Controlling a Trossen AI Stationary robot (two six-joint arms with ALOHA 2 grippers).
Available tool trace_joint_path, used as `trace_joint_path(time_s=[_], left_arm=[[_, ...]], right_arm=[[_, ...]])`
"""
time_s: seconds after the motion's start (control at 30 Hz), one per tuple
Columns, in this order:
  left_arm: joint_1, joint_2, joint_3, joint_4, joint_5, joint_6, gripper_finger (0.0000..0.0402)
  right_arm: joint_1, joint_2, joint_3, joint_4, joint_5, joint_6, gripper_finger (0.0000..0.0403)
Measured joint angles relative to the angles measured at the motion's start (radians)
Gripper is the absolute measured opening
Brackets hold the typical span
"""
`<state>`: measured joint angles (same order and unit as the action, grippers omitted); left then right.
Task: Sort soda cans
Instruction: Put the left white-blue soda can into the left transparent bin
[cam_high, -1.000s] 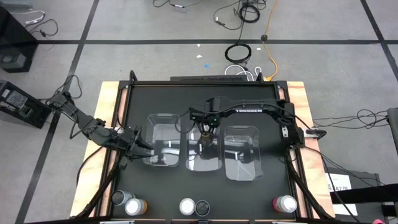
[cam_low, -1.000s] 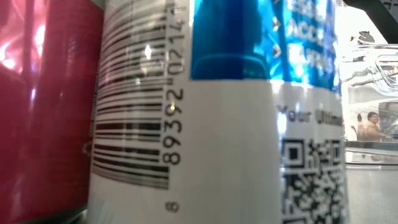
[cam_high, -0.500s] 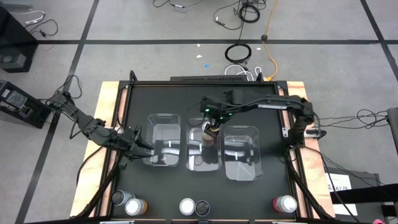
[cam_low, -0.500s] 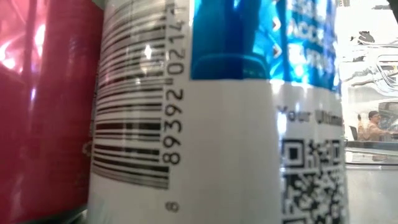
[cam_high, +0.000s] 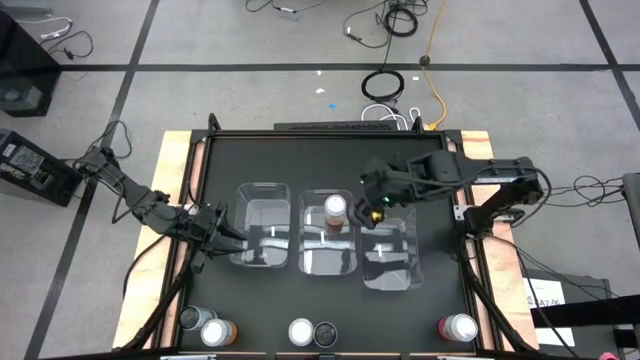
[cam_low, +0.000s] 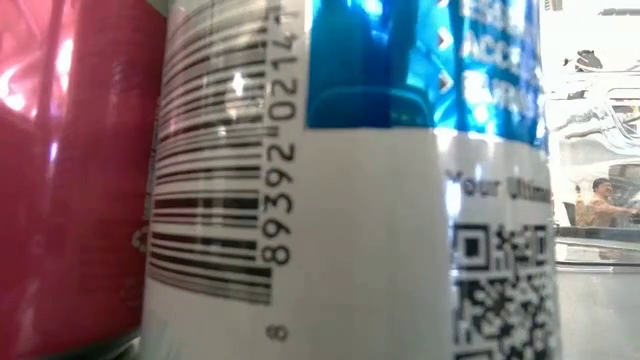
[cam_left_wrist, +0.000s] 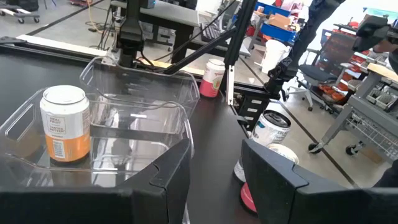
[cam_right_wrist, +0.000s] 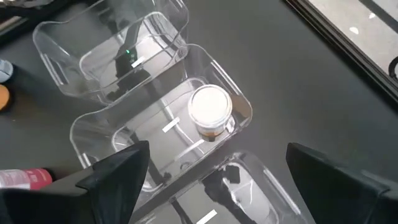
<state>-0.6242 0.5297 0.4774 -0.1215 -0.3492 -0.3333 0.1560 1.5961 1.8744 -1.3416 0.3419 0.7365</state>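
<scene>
Now one orange can (cam_high: 335, 209) stands upright in the middle bin (cam_high: 330, 255), while the right gripper (cam_high: 377, 205), jaws spread and empty, hangs just beside it over the right bin (cam_high: 390, 268). Five cans, apparently unsorted, line the surface's near edge; the next approach should descend squarely, clear of neighbouring cans.

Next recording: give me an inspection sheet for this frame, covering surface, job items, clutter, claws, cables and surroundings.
Surface: black table, wooden edges.
Job's things: one orange can upright in the middle bin; five cans along the near edge; left bin and right bin empty.
Clutter: nothing seen.
Claws: right claw open, beside the orange can; left claw open at the left bin.
Cables: coils on the floor.
Surroundings: a person, chairs.
</scene>
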Motion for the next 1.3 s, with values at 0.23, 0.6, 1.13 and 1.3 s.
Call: trace_joint_path(time_s=[0.23,0.6,1.13,1.3], left_arm=[[0.000,0.000,0.000,0.022,0.000,0.000,0.0152],[0.001,0.001,0.000,0.052,-0.075,-0.026,0.0234],[0.001,0.001,0.000,0.052,-0.228,-0.054,0.0381],[0.001,0.001,0.000,0.052,-0.183,-0.053,0.0381]], right_arm=[[0.141,0.005,0.000,-0.054,0.110,0.139,0.0371],[0.294,0.053,0.000,-0.057,0.216,0.326,0.0371],[0.350,0.148,-0.001,-0.065,0.211,0.439,0.0371],[0.350,0.149,-0.001,-0.033,0.198,0.453,0.0371]])
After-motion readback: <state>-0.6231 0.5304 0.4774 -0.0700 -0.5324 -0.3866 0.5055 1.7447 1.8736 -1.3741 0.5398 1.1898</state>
